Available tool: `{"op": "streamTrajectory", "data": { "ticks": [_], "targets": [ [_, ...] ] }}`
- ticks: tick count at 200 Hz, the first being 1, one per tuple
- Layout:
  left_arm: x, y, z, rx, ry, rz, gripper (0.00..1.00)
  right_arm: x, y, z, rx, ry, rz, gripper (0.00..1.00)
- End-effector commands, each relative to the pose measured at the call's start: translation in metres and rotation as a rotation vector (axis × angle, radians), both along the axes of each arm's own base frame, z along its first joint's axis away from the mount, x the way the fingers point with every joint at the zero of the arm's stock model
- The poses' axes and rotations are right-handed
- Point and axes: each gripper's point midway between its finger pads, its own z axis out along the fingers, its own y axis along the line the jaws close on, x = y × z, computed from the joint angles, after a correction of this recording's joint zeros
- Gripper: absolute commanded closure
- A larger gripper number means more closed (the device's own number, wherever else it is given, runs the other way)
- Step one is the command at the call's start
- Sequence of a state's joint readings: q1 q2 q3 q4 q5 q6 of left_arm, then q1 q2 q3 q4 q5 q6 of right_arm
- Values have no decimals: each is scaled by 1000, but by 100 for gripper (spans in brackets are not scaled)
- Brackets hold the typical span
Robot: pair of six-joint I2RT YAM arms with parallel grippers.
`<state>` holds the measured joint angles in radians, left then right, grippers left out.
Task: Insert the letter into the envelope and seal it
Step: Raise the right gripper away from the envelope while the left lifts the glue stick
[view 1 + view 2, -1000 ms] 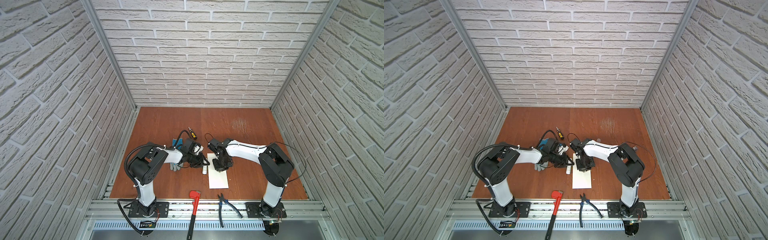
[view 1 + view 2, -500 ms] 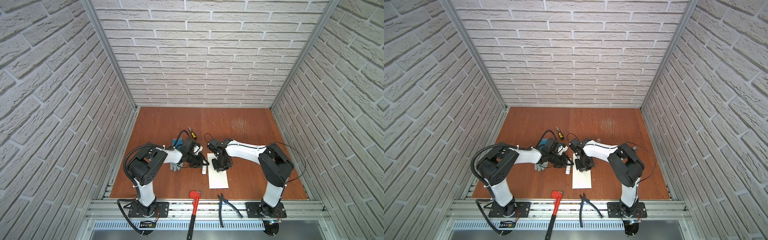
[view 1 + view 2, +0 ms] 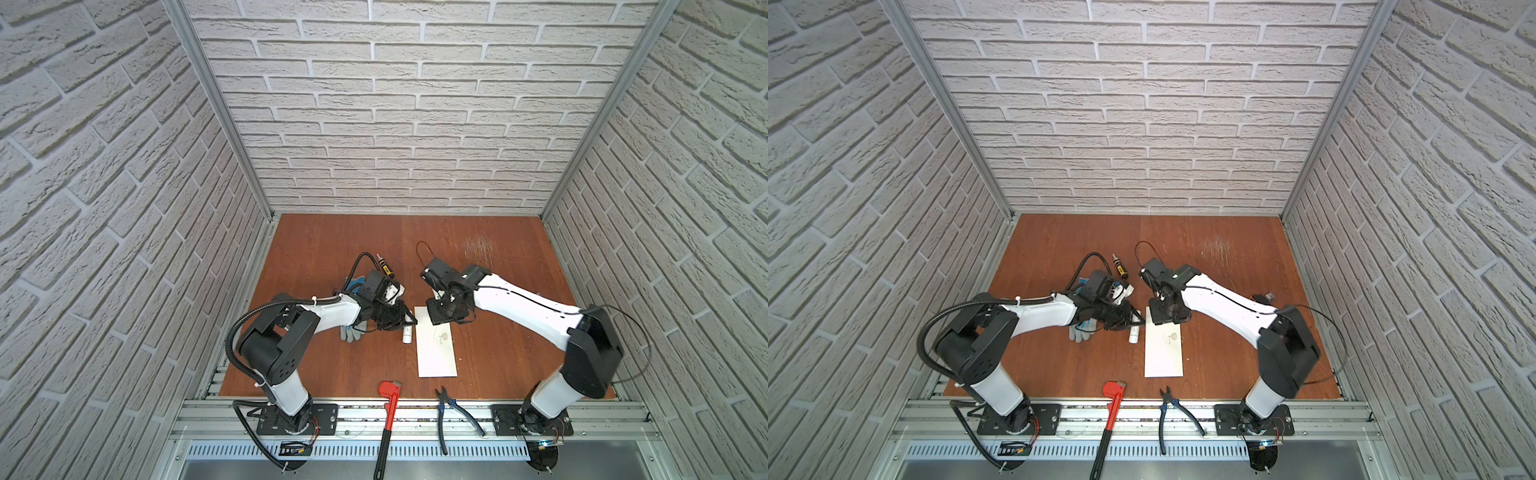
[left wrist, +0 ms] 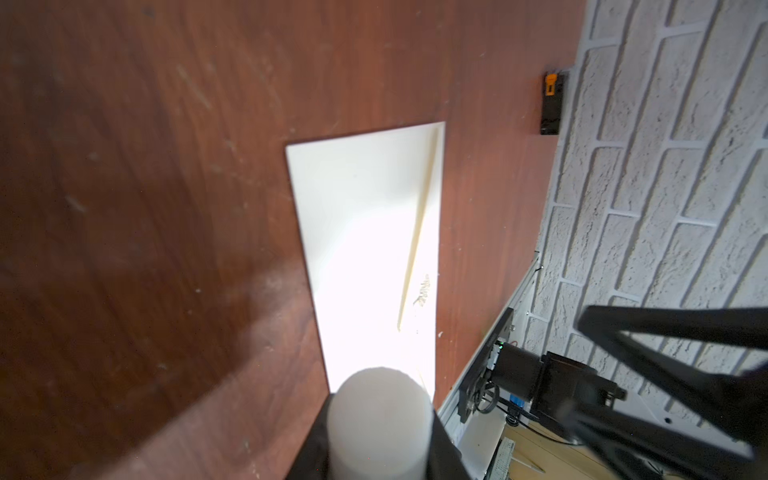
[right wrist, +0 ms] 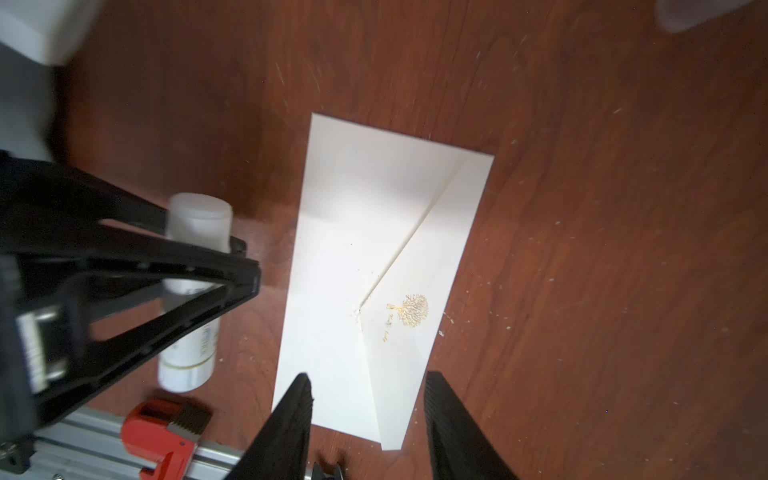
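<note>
Envelope (image 3: pixel 436 353) lay flat on the wooden table (image 3: pixel 498 353), long axis running front to back, pointed flap folded down flat w/ a gold tree emblem (image 5: pixel 413 311) by its tip; sealed or not, couldn't tell. R gripper (image 5: pixel 368 415) hung over the envelope's far end, jaws apart, nothing btwn them. L gripper (image 3: pixel 405 320) sat just left of the envelope's far corner, holding a white glue stick (image 3: pixel 407 334) alongside the envelope's left edge. Grey glove (image 3: pixel 351 332) lay further left of the envelope. Red pipe wrench (image 3: pixel 388 390) & pliers (image 3: pixel 451 405) lay near its front end, wrench to the left, pliers approx. in line w/ its right edge
</note>
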<state>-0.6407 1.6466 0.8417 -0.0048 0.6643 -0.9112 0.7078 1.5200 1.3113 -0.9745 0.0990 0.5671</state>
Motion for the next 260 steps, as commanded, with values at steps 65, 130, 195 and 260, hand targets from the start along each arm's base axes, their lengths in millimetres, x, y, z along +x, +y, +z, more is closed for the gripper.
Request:
{"op": "streamTrajectory", "data": {
  "ticks": [65,130,195,260],
  "targets": [
    [38,-12,117,-132,-363,56,98,6,-64,117,120,-671,-57,79],
    [55,-11,187,-227,-621,104,97,-2,-48,122,246,-802,72,64],
    [69,-8,246,-354,-909,136,97,-12,-15,119,453,-912,213,53],
    [75,-15,266,-486,-979,127,97,-12,13,115,555,-914,310,43]
  ]
}}
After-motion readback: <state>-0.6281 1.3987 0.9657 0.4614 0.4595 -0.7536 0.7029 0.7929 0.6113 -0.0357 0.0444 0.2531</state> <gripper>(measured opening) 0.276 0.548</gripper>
